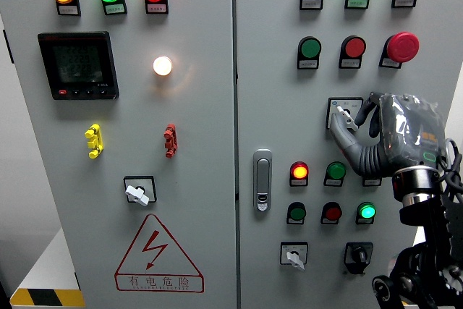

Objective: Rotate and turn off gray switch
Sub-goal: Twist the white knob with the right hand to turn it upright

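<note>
Head view showed our right hand (pixel 394 135) at the panel's three o'clock side, fingers (pixel 346 135) curled toward the gray switch (pixel 341 113), which lay at ten o'clock from the palm; whether they gripped it, we could not tell.

The right arm rose from the lower right corner, its black forearm upright and capped by a metal wrist ring. Above it the grey right hand (pixel 394 135) sat raised, fingers (pixel 346 135) extended leftward and apart at their tips. The left arm was out of view.
</note>
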Action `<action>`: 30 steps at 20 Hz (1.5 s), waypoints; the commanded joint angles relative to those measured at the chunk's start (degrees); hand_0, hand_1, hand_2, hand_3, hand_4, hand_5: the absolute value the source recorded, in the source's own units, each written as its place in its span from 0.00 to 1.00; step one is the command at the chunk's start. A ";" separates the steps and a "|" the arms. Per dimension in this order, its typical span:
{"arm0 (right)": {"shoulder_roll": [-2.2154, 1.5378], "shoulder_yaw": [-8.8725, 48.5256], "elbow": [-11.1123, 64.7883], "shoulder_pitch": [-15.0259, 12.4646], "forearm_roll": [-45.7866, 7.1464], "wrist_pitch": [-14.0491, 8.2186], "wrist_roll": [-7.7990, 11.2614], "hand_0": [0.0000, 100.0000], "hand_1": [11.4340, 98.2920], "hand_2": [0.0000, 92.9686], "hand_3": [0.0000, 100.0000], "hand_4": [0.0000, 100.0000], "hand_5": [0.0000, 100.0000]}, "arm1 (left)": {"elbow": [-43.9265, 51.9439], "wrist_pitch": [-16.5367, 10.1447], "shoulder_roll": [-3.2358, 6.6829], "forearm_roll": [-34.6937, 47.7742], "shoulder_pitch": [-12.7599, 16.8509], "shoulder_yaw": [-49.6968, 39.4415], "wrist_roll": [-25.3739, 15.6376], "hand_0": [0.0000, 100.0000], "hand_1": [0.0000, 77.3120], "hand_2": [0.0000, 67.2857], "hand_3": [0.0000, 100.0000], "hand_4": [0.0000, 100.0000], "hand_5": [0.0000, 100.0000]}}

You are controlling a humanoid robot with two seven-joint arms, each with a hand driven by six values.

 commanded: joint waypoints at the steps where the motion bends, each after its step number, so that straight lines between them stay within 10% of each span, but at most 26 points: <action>1: 0.00 -0.05 -0.08 0.00 -0.01 0.02 0.00 0.52 0.27 0.80 0.93 0.98 1.00 | 0.00 0.00 0.00 0.01 0.00 0.00 0.00 0.85 0.00 0.20 0.19 0.08 0.11; 22: 0.09 -0.05 0.53 -0.26 -0.01 -1.30 -0.53 0.67 0.27 0.81 0.94 0.98 1.00 | 0.00 0.00 0.00 0.01 0.00 0.00 0.00 0.85 0.00 0.20 0.19 0.08 0.11; 30: 0.35 0.13 7.64 -3.86 -0.18 -1.83 -0.26 0.72 0.23 0.58 0.83 0.78 1.00 | 0.00 0.00 0.00 0.01 0.00 0.00 0.00 0.85 0.00 0.20 0.19 0.08 0.11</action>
